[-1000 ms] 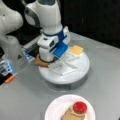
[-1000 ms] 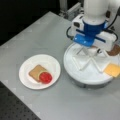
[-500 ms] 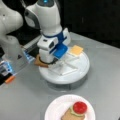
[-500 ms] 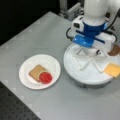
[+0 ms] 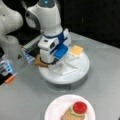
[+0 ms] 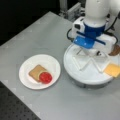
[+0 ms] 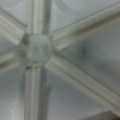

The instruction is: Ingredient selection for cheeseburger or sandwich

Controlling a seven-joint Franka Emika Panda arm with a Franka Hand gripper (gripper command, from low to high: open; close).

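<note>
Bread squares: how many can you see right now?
2. One bread square lies on the paper plate under the tomato; another at the divided tray's edge. The arm may hide more.

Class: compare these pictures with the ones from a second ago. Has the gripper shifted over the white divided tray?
No. In both front views the gripper stays low over the white divided tray, beside the yellow cheese square, as before.

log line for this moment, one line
gripper: low over white divided tray, hold unclear | tray: cheese, brown piece at rim | plate: bread, lettuce, tomato
</note>
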